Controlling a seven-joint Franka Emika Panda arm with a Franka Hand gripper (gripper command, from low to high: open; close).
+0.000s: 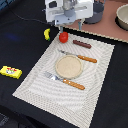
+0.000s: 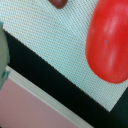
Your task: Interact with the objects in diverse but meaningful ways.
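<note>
One arm, one gripper, hanging low over the far corner of a pale woven placemat. Fingertips sit just above the red tomato; the exterior view is too coarse to show any contact, but the gripper is wide open and holding nothing.

Writing: none legible. The flat yellow packet carries red marks, too small to read. It lies on the black table, well apart from the mat, toward the exterior view's left.

Materials and shapes:
- Tomato: smooth, glossy, rounded; it fills much of the wrist view, resting on the mat near its corner.
- Placemat: fine mesh weave, clear in the wrist view; rectangular, lying skewed on the table.
- Banana: yellow, curved, on the black table just beside the tomato and off the mat.
- Sausage stick: brown, slim, rod-shaped, on the mat's far edge.
- Plate: round, tan, matte, mid-mat, between knife and fork, both orange-handled.
- Grey pot behind the arm; pale bowl at the exterior view's right, on a pinkish surface.
</note>
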